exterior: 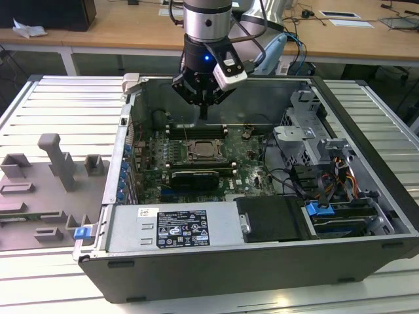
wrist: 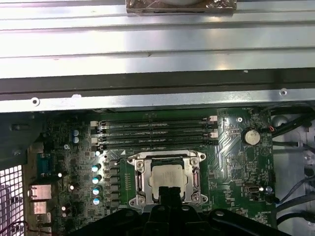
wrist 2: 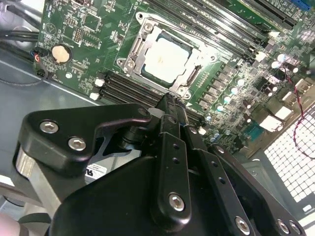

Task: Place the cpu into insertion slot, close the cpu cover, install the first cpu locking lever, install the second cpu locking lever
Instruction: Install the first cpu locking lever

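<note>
Well off to the exterior view's left of the cpu (exterior: 202,151), a grey fixture tray (exterior: 46,190) is seen on the ribbed metal table (exterior: 72,98), outside the open computer case (exterior: 229,275). Nearer the cpu, black memory slots (wrist: 152,132) are ranged just beside it, between it and the case's long wall. The cpu itself is seated flat in the insertion slot (wrist 2: 193,74), and its silver top is framed on all four edges by the cpu cover (wrist: 139,178), which is laid down around it. The gripper (exterior: 204,112) is held above the cpu, over the cover's edge and apart from it, with fingers pressed together and nothing pinched. Open air is left round the fingertips. To the exterior view's right of the cpu, the case's side is crowded by cables (exterior: 278,175) and a metal drive cage (exterior: 304,124).
</note>
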Robot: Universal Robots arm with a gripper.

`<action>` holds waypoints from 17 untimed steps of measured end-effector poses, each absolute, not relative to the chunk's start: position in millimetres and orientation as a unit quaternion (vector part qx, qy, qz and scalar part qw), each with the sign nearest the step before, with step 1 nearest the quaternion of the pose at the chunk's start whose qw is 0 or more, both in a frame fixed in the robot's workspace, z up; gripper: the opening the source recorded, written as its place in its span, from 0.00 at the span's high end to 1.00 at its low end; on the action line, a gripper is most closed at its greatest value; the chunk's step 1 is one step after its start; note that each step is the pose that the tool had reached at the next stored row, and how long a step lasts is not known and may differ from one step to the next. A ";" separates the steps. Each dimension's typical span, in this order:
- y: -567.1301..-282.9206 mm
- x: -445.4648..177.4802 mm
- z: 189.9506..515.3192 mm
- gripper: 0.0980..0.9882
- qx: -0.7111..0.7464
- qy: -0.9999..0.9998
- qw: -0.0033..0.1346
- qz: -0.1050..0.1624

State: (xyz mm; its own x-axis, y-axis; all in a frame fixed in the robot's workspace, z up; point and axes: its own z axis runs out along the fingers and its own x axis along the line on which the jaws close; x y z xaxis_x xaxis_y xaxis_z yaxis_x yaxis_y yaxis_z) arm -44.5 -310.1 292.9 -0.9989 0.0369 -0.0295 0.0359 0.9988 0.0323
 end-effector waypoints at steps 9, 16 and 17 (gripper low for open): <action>-310.1 -44.5 292.9 0.99 -0.012 1.000 0.015 0.016; -310.2 -44.5 292.9 0.99 -0.041 0.999 0.014 0.017; -310.2 -44.5 292.9 0.99 -0.044 0.999 0.014 0.017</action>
